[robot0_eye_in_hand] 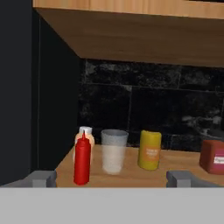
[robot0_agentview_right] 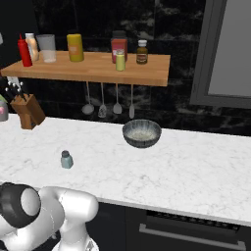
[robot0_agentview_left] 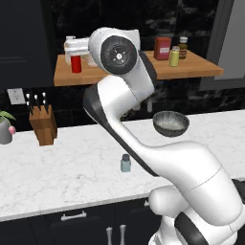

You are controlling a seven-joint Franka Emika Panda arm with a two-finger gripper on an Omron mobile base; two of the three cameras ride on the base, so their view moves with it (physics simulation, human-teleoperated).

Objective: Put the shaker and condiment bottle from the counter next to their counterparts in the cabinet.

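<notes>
Black marble-veined wall behind; grey-framed window at right; dark flat-fronted wall cupboard at left.

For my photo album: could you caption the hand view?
Open gripper faces the shelf, red bottle standing beside the peach bottle.

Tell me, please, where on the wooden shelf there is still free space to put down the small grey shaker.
The shelf is bare at its right end, past the brown jar, and along the front between the yellow jar and the yellow-green shaker. The left end is crowded: red bottle, peach bottle and clear cup stand close together.
</notes>
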